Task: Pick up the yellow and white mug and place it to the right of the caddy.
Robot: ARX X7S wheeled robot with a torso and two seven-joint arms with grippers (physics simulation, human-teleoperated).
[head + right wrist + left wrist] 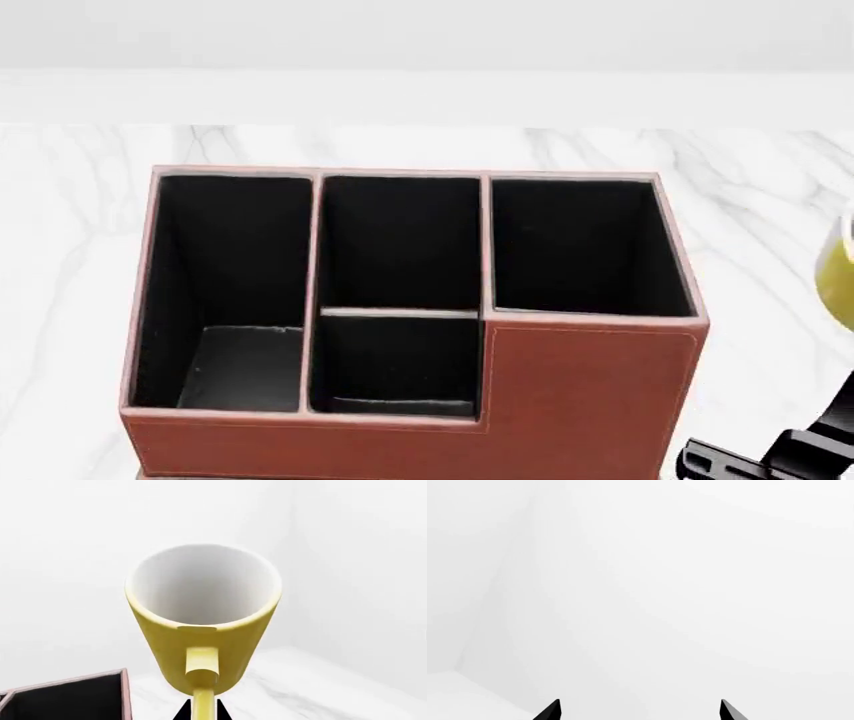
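Right tool [202, 712] pinching the handle of the yellow and white mug [203, 615], which is lifted off the marble surface [80, 260] with its white interior facing the wrist camera — in the head view only a sliver shows at the right edge, beside the caddy [587, 400]. Left tool [640, 711]: fingers spread, facing blank white background.
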